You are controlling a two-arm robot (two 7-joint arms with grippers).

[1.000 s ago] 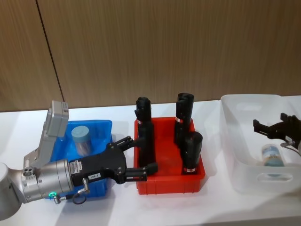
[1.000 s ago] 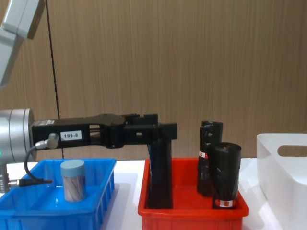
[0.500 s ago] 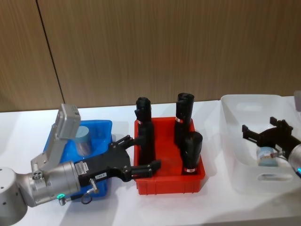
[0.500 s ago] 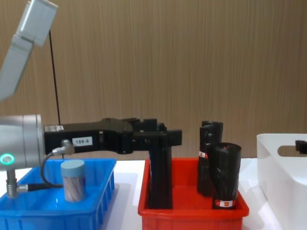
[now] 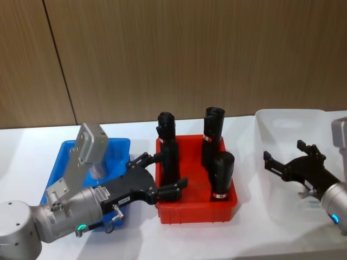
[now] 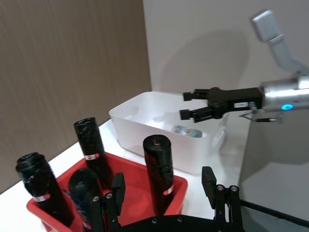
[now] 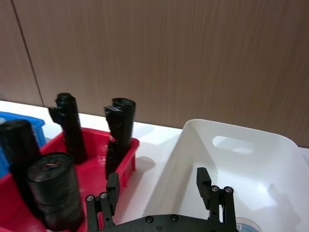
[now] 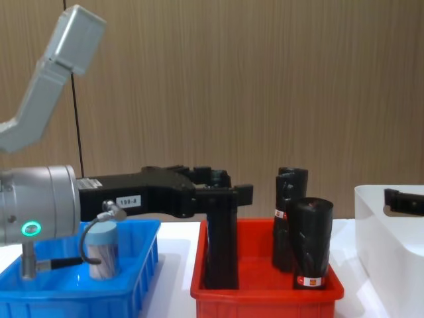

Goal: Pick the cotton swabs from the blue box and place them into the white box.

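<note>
Left wrist view: a swab jar (image 6: 187, 130) lies in the white box (image 6: 145, 134), with the right gripper (image 6: 184, 105) above it, fingers spread and empty. The left gripper (image 5: 162, 171), also spread, has edged toward the box. The right gripper has moved farther over it.

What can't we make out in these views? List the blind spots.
- Head view: the arm behind the left gripper covers most of the blue box; jar count there unclear. Chest view shows one cotton swab jar.
- Head view: the right gripper blocks much of the white box floor.
- Right wrist view: the bottom edge cuts off the jar in the white box.
- Chest view: the white box's wall hides its contents.
</note>
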